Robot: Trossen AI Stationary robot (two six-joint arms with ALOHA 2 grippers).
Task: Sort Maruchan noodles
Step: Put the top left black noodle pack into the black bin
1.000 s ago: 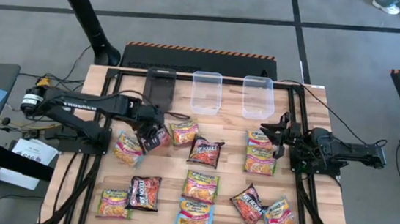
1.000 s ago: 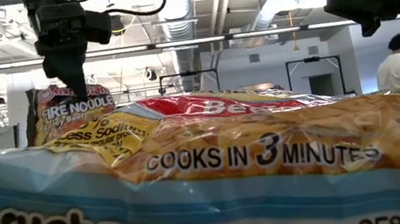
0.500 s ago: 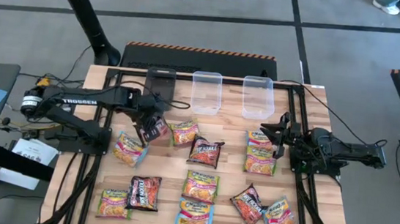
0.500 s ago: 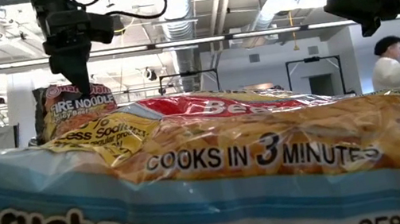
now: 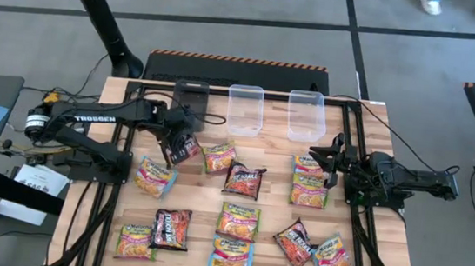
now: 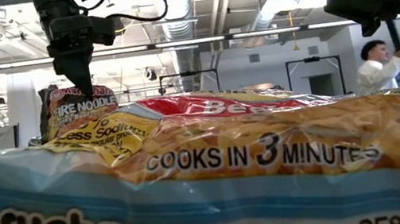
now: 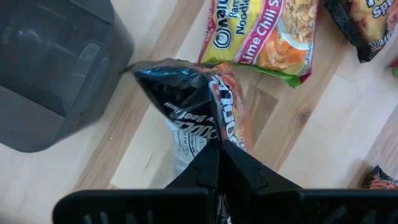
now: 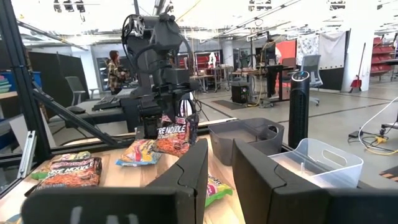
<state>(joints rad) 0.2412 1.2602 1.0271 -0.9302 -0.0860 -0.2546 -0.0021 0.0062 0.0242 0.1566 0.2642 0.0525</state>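
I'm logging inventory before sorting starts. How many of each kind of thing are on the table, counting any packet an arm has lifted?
Noodle packets: 12
Clear tubs: 2
Black box: 1
Total: 15

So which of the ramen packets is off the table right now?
The dark Fire Noodle packet, pinched in the left hand beside the black box. It hangs lifted in the low view; the other packets lie flat on the table.
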